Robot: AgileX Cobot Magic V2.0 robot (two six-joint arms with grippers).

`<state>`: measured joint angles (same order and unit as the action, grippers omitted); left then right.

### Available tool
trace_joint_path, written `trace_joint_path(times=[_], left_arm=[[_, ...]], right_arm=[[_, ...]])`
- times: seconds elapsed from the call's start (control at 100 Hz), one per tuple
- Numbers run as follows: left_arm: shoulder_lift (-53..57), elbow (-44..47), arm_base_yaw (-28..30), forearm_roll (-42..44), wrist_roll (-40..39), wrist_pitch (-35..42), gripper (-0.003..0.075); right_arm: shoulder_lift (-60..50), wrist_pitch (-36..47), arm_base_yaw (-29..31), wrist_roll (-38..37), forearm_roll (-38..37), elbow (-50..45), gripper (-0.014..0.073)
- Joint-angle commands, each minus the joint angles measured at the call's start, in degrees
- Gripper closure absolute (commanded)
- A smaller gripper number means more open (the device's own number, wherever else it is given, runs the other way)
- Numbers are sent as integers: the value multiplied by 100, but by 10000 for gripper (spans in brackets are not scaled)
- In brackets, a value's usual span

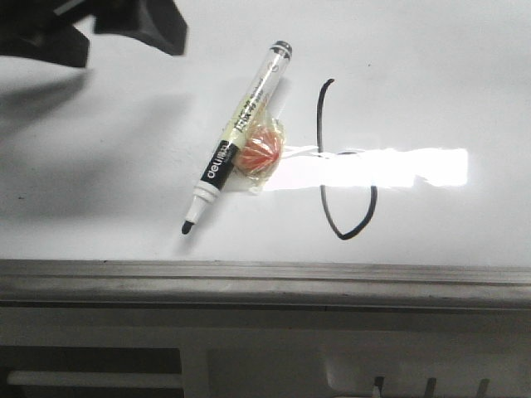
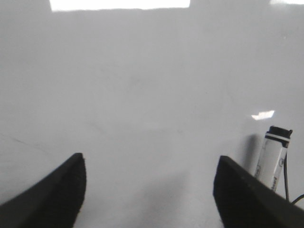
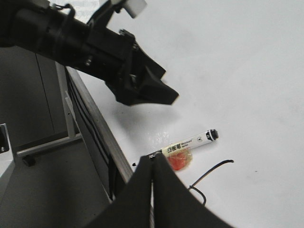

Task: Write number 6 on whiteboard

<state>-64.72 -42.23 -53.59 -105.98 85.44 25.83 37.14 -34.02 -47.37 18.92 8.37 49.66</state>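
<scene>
The whiteboard (image 1: 431,75) lies flat, with a bright glare band across it. The number 6 (image 1: 320,116) is a thin black stroke with a lower loop, partly washed out by the glare; it also shows in the right wrist view (image 3: 212,171). An uncapped black-and-white marker (image 1: 236,137) lies on the board left of the 6, with an orange ball (image 1: 259,149) taped to it. My left gripper (image 1: 141,25) hovers open and empty over the board's far left (image 2: 149,159), the marker's end (image 2: 271,154) beside one finger. My right gripper (image 3: 153,160) is shut and empty, high above the board's front edge.
The board's grey metal rim (image 1: 265,278) runs along the near edge, with a white frame (image 1: 265,356) below it. In the right wrist view the left arm (image 3: 71,38) reaches over the board, and a dark floor with a metal stand (image 3: 47,147) lies beyond the rim.
</scene>
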Motion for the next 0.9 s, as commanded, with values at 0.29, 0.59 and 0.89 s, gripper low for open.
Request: trace_joint_path(times=[0.29,0.59,0.89], left_arm=[[3003,1755,-528,41,618,591,739],[3841,2297,-528,41,618,130,739],[3841,2297,-528,41,618,130,739]], right_arm=[[-2441,419,59,-70,-1050,-1714,657],[-3351,380,59,-70,-969,-2184,657],[-3351,333,59,-70,-969,-2191,657]])
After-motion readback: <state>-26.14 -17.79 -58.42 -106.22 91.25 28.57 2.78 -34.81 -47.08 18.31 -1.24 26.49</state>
